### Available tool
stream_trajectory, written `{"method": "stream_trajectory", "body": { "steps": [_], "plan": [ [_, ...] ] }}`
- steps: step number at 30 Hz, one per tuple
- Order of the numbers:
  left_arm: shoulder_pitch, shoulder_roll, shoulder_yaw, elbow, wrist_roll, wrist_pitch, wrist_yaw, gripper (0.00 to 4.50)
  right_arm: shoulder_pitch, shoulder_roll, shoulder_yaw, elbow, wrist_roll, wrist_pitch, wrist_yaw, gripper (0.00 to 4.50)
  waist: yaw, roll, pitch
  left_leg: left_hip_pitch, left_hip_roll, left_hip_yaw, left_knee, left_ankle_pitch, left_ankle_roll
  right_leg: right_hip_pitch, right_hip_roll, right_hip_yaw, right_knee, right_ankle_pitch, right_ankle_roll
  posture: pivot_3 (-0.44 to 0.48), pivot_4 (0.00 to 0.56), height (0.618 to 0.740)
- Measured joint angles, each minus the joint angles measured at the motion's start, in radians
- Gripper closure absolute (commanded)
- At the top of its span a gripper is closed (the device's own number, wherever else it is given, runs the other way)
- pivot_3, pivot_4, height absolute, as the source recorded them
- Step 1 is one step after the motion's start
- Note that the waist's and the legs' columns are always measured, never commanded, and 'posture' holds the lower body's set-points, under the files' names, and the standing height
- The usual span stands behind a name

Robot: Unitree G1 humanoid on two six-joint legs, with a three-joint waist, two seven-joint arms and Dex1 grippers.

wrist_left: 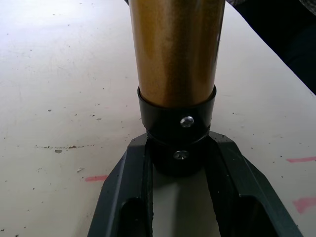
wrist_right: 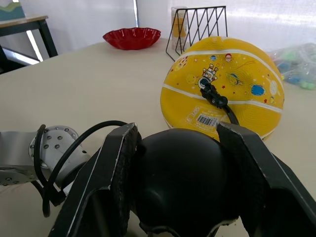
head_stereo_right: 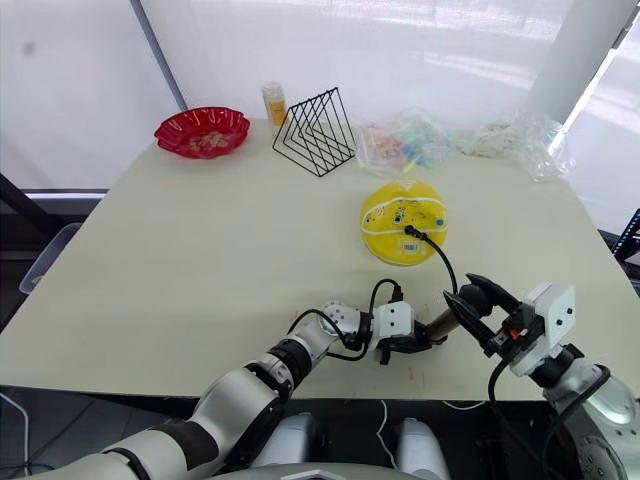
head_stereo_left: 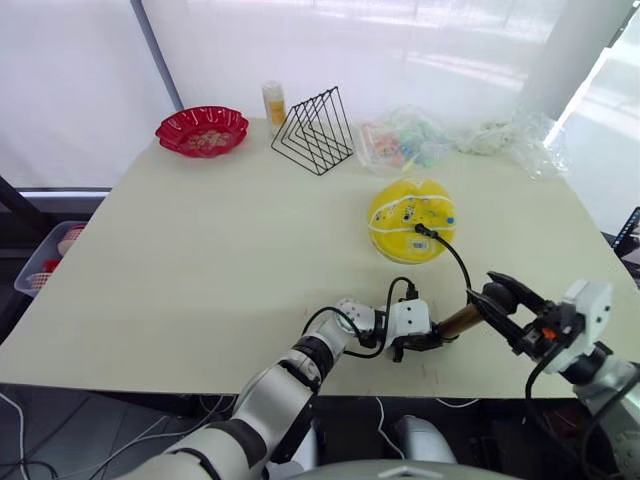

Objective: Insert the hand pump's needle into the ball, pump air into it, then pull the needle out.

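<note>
Needle hidden: only its black fitting shows at the ball [wrist_right: 222, 89]. Left gripper [wrist_left: 180, 163] clamps the hand pump [wrist_left: 177, 54] end cap between its jaws; right gripper [wrist_right: 180, 177] clamps the handle, barrel in plain sight between them

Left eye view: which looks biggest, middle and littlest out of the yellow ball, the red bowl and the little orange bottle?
1. ball and red bowl look about alike; the bowl sits farther away, so unsure.
2. orange bottle, smallest.

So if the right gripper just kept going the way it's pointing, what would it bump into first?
Probably the ball. The right gripper, shut on the pump's handle, points across the table toward it, though the left gripper sits close beside that line.
</note>
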State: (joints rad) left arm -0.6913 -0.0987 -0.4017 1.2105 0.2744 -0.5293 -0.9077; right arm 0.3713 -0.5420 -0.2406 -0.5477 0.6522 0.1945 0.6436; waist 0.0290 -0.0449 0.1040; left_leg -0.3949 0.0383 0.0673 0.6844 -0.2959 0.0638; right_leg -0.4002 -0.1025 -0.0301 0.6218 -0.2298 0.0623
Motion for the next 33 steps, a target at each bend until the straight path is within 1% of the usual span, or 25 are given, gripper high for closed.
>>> {"method": "stream_trajectory", "body": {
  "steps": [2,4,6,8,11,12,13,15,16,19,23,25,26,27,29,30,31,33],
  "plan": [
    [-0.003,-0.005,0.0,-0.001,0.0,-0.001,0.0,3.48,-0.023,-0.018,-0.024,-0.01,0.043,0.037,-0.008,2.43,0.001,0.004,0.003,-0.001,-0.001,0.0,0.0,0.0,0.0,0.0,0.0,0.0,0.0,0.0,0.0,0.0,0.15,0.737],
    [-0.007,-0.012,0.0,-0.005,-0.002,-0.002,-0.002,3.48,-0.063,-0.069,-0.089,-0.055,0.14,0.11,-0.038,2.43,0.008,0.014,0.009,-0.004,-0.003,0.001,0.0,0.0,0.0,-0.002,0.0,0.0,0.0,0.0,0.0,0.0,0.15,0.737],
    [-0.007,-0.014,0.0,-0.005,-0.002,-0.002,-0.004,3.48,-0.076,-0.085,-0.114,-0.071,0.175,0.129,-0.046,2.43,0.011,0.014,0.01,-0.004,-0.003,0.001,0.0,0.0,0.0,-0.002,0.001,0.0,0.0,0.0,0.0,0.0,0.15,0.737],
    [-0.01,-0.016,0.0,-0.008,-0.004,-0.003,-0.005,3.48,-0.114,-0.17,-0.206,-0.101,0.3,0.198,-0.074,2.43,0.012,0.017,0.015,-0.005,-0.003,0.003,0.001,0.0,0.0,-0.003,0.0,0.0,0.0,0.0,0.0,0.0,0.15,0.737],
    [-0.012,-0.016,0.0,-0.011,-0.004,-0.003,-0.008,3.48,-0.154,-0.248,-0.329,-0.125,0.44,0.259,-0.103,2.43,0.014,0.017,0.018,-0.006,-0.004,0.002,0.001,0.0,0.0,-0.003,0.001,0.0,0.0,0.0,0.001,0.0,0.15,0.737],
    [-0.012,-0.016,0.0,-0.012,-0.004,-0.003,-0.008,3.48,-0.157,-0.254,-0.337,-0.125,0.445,0.261,-0.104,2.43,0.014,0.018,0.019,-0.006,-0.004,0.003,0.001,0.0,0.0,-0.003,0.0,0.0,0.0,0.0,0.001,0.0,0.15,0.737],
    [-0.013,-0.017,0.0,-0.014,-0.006,-0.005,-0.008,3.48,-0.195,-0.336,-0.438,-0.119,0.546,0.309,-0.124,2.43,0.013,0.018,0.021,-0.006,-0.005,0.003,0.001,0.0,0.0,-0.003,0.0,0.0,0.0,0.0,0.001,0.0,0.15,0.737],
    [-0.014,-0.019,0.0,-0.016,-0.007,-0.008,-0.009,3.48,-0.207,-0.372,-0.482,-0.121,0.578,0.332,-0.133,2.43,0.015,0.018,0.022,-0.006,-0.005,0.003,0.001,0.0,0.0,-0.003,0.0,0.0,0.0,0.0,0.001,0.0,0.15,0.737],
    [-0.013,-0.02,0.0,-0.016,-0.008,-0.008,-0.009,3.48,-0.206,-0.387,-0.503,-0.121,0.611,0.369,-0.149,2.43,0.014,0.014,0.024,-0.007,-0.004,0.003,0.001,0.0,0.0,-0.004,0.001,0.0,0.0,0.0,0.001,0.0,0.15,0.737],
    [-0.012,-0.021,0.0,-0.016,-0.007,-0.008,-0.013,3.48,-0.187,-0.363,-0.519,-0.139,0.604,0.377,-0.151,2.43,0.015,0.013,0.025,-0.008,-0.005,0.003,0.001,-0.001,0.002,-0.005,0.001,0.0,0.0,0.0,0.001,0.0,0.15,0.737],
    [-0.01,-0.016,0.0,-0.011,-0.007,-0.007,-0.013,3.48,-0.147,-0.304,-0.5,-0.178,0.541,0.347,-0.15,2.43,0.011,0.006,0.02,-0.005,-0.004,0.003,0.001,-0.001,0.002,-0.002,0.001,0.0,0.0,0.0,0.002,0.0,0.15,0.737],
    [-0.006,-0.01,0.0,-0.005,-0.004,0.001,-0.009,3.48,-0.125,-0.233,-0.42,-0.183,0.458,0.297,-0.141,2.43,0.009,-0.003,0.014,-0.002,-0.002,0.002,0.0,-0.001,0.002,0.0,0.003,0.0,0.0,0.0,0.001,0.0,0.15,0.737],
    [-0.005,-0.007,0.0,-0.004,-0.003,0.001,-0.008,3.48,-0.116,-0.215,-0.391,-0.182,0.433,0.284,-0.137,2.43,0.008,-0.005,0.011,-0.001,-0.001,0.001,0.0,-0.001,0.002,0.0,0.004,0.0,0.0,0.0,0.001,0.0,0.15,0.737],
    [-0.004,-0.004,0.0,-0.003,-0.003,0.002,-0.006,3.48,-0.106,-0.19,-0.347,-0.178,0.391,0.262,-0.128,2.43,0.007,-0.006,0.009,0.0,-0.001,0.001,0.0,-0.001,0.002,0.0,0.004,0.0,0.0,0.0,0.001,0.0,0.15,0.737],
    [-0.004,-0.003,0.0,-0.002,-0.003,0.002,-0.004,3.48,-0.09,-0.168,-0.302,-0.17,0.348,0.248,-0.121,2.43,0.005,-0.004,0.007,0.0,-0.001,0.0,0.001,-0.001,0.002,0.0,0.005,0.002,0.0,0.0,0.001,0.0,0.15,0.737],
    [-0.002,-0.002,0.0,0.0,-0.002,0.002,-0.004,3.48,-0.075,-0.141,-0.246,-0.15,0.289,0.218,-0.105,2.43,0.005,-0.005,0.004,0.0,0.0,0.0,0.001,-0.001,0.002,0.0,0.006,0.002,0.0,0.0,0.001,0.0,0.15,0.737],
    [-0.002,-0.001,0.0,0.001,-0.002,0.002,-0.004,3.48,-0.065,-0.122,-0.206,-0.133,0.251,0.2,-0.097,2.43,0.005,-0.005,0.003,0.0,0.0,-0.002,0.001,-0.001,0.002,0.0,0.008,0.006,0.0,-0.001,0.001,0.0,0.15,0.737],
    [-0.001,-0.001,0.0,0.002,-0.001,0.002,-0.004,3.48,-0.061,-0.09,-0.139,-0.086,0.188,0.164,-0.079,2.43,0.004,-0.004,0.001,0.0,0.0,-0.006,0.001,-0.001,0.002,0.001,0.016,0.022,-0.001,-0.001,0.001,0.0,0.15,0.737]
  ]
}}
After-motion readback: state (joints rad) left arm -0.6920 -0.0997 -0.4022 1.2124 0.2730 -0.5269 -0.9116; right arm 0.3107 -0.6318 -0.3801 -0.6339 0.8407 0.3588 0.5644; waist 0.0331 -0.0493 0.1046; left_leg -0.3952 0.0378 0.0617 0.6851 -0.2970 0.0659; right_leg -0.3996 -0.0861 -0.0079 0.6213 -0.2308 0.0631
